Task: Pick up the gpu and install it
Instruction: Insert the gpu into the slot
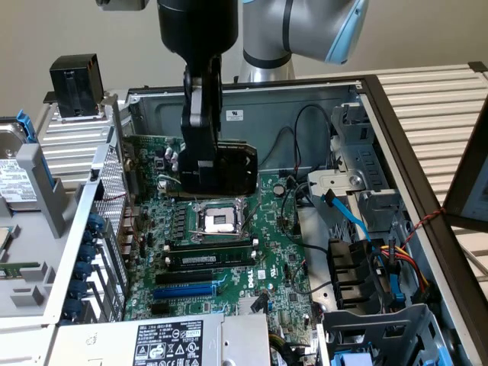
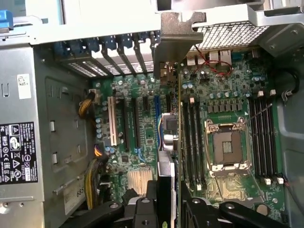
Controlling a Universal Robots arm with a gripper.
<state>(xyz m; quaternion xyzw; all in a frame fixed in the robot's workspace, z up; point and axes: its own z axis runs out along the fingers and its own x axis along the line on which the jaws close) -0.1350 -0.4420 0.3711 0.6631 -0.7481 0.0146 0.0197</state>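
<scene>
The gpu [image 1: 233, 168] shows its black cooler shroud and hangs upright over the green motherboard [image 1: 259, 244], just behind the CPU socket [image 1: 219, 219]. My gripper [image 1: 200, 164] comes down from above and is shut on the card. In the wrist view the gpu [image 2: 169, 135] is edge-on between my fingertips, the gripper [image 2: 168, 194] clamping its near end, and its silver end bracket [image 2: 176, 35] points toward the case's rear slot openings. Beneath it lie the expansion slots, a blue one [image 2: 156, 116] and a white one [image 2: 112, 121]; the card is above the board, not seated.
The open computer case holds a power supply [image 1: 171, 341] at the front, a drive cage [image 1: 381, 324] and bundled cables [image 1: 396, 263] on the exterior view's right. A hard drive [image 1: 14, 179] lies outside the case on the exterior view's left. Memory slots [image 1: 210, 255] run beside the socket.
</scene>
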